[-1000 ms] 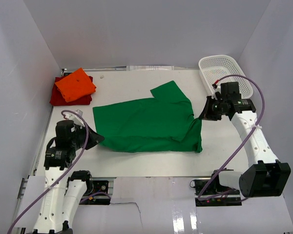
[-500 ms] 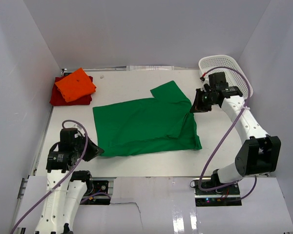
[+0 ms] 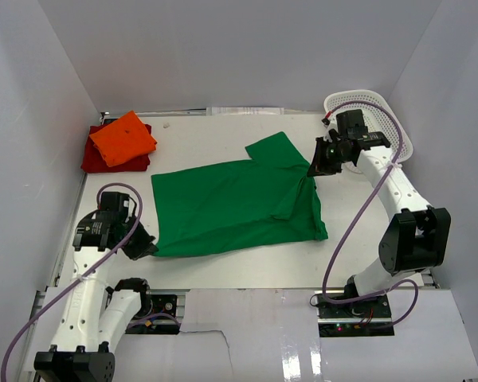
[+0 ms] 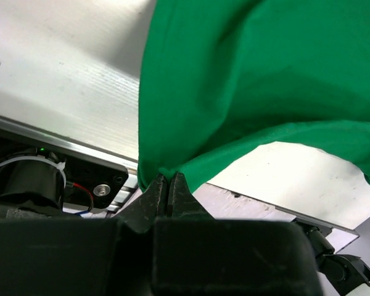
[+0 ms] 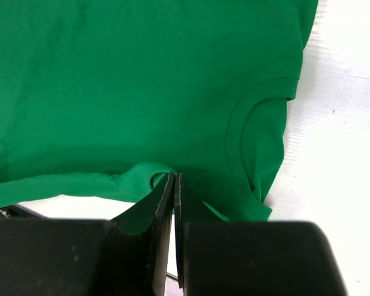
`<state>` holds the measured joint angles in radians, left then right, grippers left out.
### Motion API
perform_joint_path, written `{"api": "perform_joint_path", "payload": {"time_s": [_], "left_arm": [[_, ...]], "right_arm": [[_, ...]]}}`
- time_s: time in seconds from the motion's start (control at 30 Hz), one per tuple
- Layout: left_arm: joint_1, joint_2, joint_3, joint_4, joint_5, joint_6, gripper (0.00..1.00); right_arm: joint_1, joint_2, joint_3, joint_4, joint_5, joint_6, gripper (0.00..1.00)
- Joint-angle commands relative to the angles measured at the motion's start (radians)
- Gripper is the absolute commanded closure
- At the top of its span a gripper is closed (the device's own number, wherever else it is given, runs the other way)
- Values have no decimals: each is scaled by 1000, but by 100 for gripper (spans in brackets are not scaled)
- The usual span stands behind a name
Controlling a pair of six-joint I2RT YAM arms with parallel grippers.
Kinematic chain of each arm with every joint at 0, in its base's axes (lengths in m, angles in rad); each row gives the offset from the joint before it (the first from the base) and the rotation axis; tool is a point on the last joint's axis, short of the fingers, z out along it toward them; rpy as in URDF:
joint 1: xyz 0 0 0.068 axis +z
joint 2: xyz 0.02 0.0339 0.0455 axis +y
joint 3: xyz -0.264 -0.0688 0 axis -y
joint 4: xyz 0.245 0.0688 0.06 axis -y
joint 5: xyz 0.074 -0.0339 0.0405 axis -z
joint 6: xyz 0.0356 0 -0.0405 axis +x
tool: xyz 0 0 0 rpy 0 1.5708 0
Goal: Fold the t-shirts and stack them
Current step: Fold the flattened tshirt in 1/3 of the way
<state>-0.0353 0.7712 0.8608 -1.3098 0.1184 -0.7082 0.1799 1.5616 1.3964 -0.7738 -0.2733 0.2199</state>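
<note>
A bright green t-shirt [image 3: 231, 203] lies spread across the middle of the table, one sleeve pointing to the back. My left gripper [image 3: 149, 248] is shut on its near left corner, and the cloth [image 4: 234, 80] hangs from the jaws in the left wrist view. My right gripper [image 3: 313, 171] is shut on its right edge by the collar [image 5: 246, 142], lifting it a little. A folded orange t-shirt [image 3: 123, 138] lies on a folded dark red t-shirt [image 3: 95, 159] at the back left.
A white mesh basket [image 3: 365, 111] stands at the back right corner, just behind my right arm. The table's near edge [image 3: 247, 278] runs right below the green shirt. White walls close in the left, right and back.
My right gripper has moved back and left with the shirt's right edge, folding it inward. My left gripper has drawn the near left corner toward the table's front edge.
</note>
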Motion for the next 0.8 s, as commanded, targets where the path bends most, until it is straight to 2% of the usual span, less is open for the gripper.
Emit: {"api": "perform_joint_path", "payload": {"time_s": [0.0, 0.23, 0.37, 0.77], "left_arm": [[-5, -3, -12, -59, -40, -23, 100], [-5, 20, -74, 46, -19, -34, 100], [-5, 33, -95, 160, -16, -17, 100], [-5, 105, -112, 309, -30, 58, 100]], "right_arm": [[3, 9, 36, 48, -33, -25, 92], [6, 28, 44, 68, -73, -34, 92], [10, 44, 76, 59, -90, -37, 92], [24, 40, 92, 50, -102, -40, 92]]}}
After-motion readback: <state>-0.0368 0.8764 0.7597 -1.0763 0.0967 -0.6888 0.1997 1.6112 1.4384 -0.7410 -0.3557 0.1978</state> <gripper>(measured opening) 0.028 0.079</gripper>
